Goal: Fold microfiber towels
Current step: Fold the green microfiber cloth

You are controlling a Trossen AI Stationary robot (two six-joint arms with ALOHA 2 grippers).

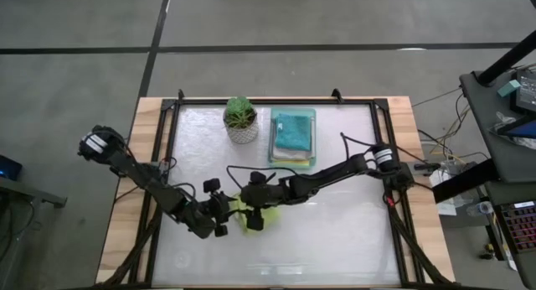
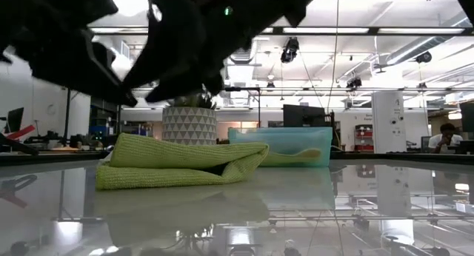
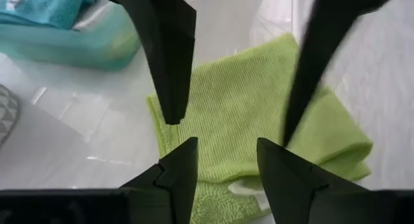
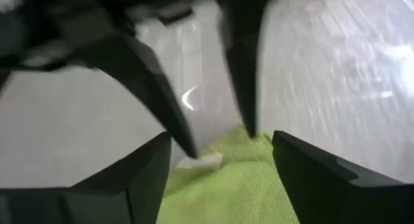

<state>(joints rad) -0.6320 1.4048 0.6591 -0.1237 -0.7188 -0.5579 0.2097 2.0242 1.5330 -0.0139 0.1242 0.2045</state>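
Centrally, near the table's front half, the lime green towel (image 1: 251, 214) lies folded over on the glossy table (image 1: 352, 231), both grippers meeting above it. Left gripper (image 3: 226, 160) hovers over the cloth with fingers parted, grasping nothing; right gripper (image 4: 220, 160) faces it, jaws spread wide and empty. Behind, teal towel (image 1: 292, 130) rests in the mint-green tray (image 1: 311, 155) beside the potted plant (image 1: 241, 119).

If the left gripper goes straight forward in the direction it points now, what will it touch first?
Most likely the lime green towel, lying folded directly ahead of the open left gripper. The right gripper also hovers over that towel, facing it, so it could meet that instead; depth is unclear.
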